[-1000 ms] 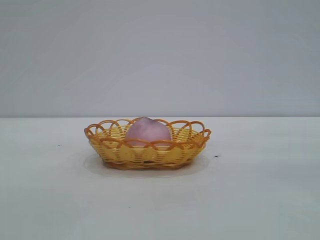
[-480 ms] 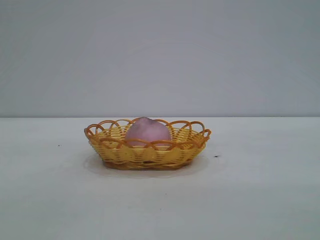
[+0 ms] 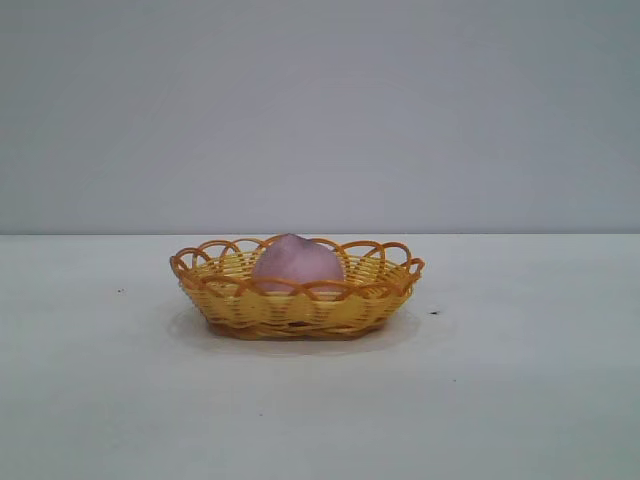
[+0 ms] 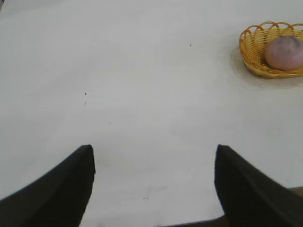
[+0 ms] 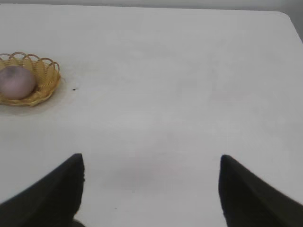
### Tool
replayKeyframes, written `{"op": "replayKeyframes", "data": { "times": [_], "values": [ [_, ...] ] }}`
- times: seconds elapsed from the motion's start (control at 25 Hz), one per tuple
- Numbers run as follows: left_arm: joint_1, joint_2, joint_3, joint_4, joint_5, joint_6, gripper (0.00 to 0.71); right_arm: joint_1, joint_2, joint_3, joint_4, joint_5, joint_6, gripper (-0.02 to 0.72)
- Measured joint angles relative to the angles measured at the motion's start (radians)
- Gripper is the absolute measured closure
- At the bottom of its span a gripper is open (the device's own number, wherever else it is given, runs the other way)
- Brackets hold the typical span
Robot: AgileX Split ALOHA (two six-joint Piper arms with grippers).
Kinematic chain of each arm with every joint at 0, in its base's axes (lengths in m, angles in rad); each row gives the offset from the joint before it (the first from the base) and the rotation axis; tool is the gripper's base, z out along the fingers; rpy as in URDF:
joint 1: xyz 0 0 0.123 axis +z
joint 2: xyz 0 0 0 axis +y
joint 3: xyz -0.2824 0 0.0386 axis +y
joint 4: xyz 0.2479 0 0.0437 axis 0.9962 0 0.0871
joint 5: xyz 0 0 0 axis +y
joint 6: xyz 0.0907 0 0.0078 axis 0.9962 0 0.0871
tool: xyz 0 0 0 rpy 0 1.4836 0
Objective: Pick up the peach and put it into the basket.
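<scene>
The peach (image 3: 296, 266) sat inside the basket (image 3: 300, 305), settled in its hollow with its pink-purple crown rising just above the looped rim. The basket stood flat on the white table (image 3: 520, 400), roughly midway between the table's left and right edges in the exterior view and closer to its far edge than its near one. A few small dark specks lay on the table near the basket on either side; nothing else stood on it.

Neither arm showed in the exterior view. The left gripper (image 4: 154, 187) hung over bare table, well apart from the basket, its two dark fingers spread wide with nothing between them. The right gripper (image 5: 151, 189) hung likewise over bare table on the basket's other side, well apart from it, also spread wide and empty. Near the left gripper the table's near edge showed.

Judged from how things lay, the placing step was done: the fruit rested in the basket, free of both grippers, and the work looked complete. What remained, if anything, was only parking. The next move would call for no grasp at all, merely keeping both arms clear of the basket so the light wicker was not nudged or tipped.
</scene>
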Motion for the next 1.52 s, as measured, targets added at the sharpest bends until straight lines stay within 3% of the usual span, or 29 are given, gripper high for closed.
{"op": "replayKeyframes", "data": {
  "times": [1.52],
  "values": [
    [0.028, -0.030, 0.000, 0.000, 0.003, 0.000, 0.244, 0.015, 0.000, 0.000, -0.002, -0.006, 0.000, 0.195]
  ]
}}
